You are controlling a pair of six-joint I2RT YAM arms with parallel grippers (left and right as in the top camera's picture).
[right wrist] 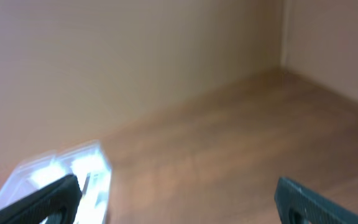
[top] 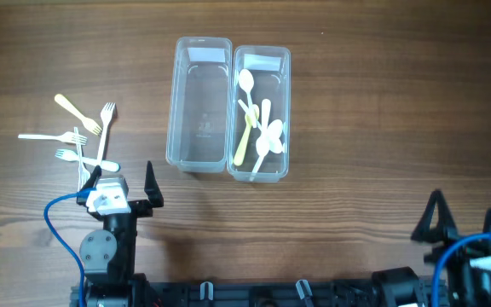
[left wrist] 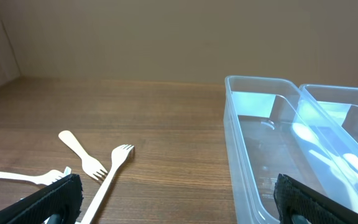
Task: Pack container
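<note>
A wooden table (top: 356, 102) carries two clear plastic containers side by side toward the middle of its far edge, their long walls touching. The empty container (top: 201, 111), on the left, looks light and thin-walled, and is likely to skid or flex if nudged. It is best left where it stands and loaded from above. Its glossy walls catch the light. The filled container (top: 262, 51) beside it holds a loose heap of spoons (top: 262, 128), white and pale yellow.

The left gripper (top: 119, 177) hovers by the near-left corner, jaws spread wide and holding nothing. The right gripper (top: 465, 213) sits at the near-right corner, also wide open and empty, well apart from everything.

Between the left gripper and the left edge lie the forks (top: 54, 136), several white and one cream fork (left wrist: 82, 152), crossing one another flat on the wood. Their exact number is hard to tell where they overlap. They appear to be thin disposable plastic: almost weightless, stiff but springy, slick, and flush with the table. A pinch across a narrow handle near its middle looks the surest hold, starting with an outlying fork. Judging by the layout, the forks are bound for the empty container.
</note>
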